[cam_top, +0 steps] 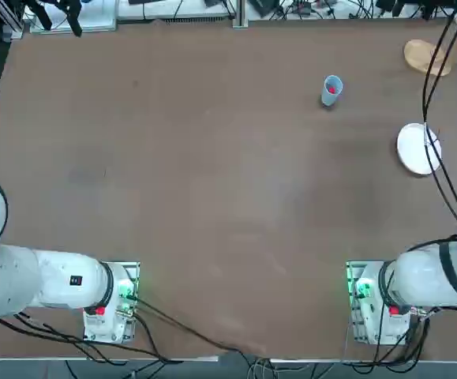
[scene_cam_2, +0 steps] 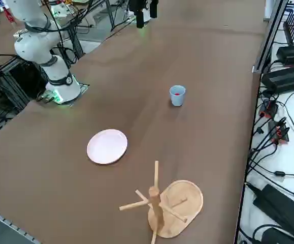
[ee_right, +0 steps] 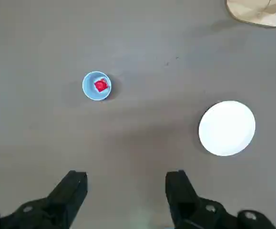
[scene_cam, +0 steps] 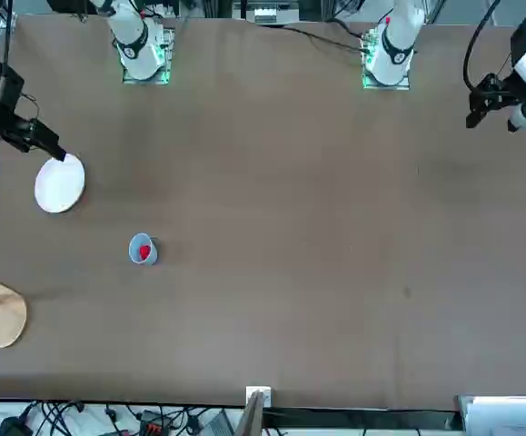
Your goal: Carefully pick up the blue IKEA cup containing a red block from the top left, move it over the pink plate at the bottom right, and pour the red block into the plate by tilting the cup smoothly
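Right gripper (ee_right: pixel 127 191) high above table (ee_right: pixel 142 43), pointing down, fingers spread, empty; cup (ee_right: pixel 97 86) and plate (ee_right: pixel 227 128) well apart below.

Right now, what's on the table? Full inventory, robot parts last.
blue IKEA cup: 1, light blue, upright, far side of the table, right half.
red block: 1, red, inside the cup.
pink plate: 1, very pale pink, near the right edge, nothing on it.
wooden stand: 1, tan, oval base with pegs, far right corner.
table: 1, brown.
right gripper: 1, black fingers, open, high above the table, holding nothing.
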Tool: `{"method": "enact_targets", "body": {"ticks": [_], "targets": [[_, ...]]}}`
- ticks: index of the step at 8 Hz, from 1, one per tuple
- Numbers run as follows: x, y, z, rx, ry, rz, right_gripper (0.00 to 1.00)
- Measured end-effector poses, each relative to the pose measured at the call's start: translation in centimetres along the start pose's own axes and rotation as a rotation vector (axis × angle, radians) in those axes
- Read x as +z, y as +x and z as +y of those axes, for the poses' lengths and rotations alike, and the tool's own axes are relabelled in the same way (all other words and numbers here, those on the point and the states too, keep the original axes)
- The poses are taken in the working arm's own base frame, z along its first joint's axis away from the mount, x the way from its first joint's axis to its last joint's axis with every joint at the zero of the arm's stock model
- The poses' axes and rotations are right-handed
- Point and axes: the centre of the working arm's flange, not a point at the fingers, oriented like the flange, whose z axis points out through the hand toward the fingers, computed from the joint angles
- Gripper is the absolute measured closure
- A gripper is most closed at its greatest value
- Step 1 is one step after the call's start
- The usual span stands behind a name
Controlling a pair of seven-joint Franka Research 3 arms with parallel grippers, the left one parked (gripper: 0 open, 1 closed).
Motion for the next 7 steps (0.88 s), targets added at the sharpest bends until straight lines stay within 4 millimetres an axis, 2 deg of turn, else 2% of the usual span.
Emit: {"method": "enact_targets", "body": {"ticks": [5,7], "targets": [[-0.38,-0.35,-0.1,0.012,0.0,0.002,0.0],[0.24,-0.18,-0.3,0.009,-0.002,-0.006,0.0]]}}
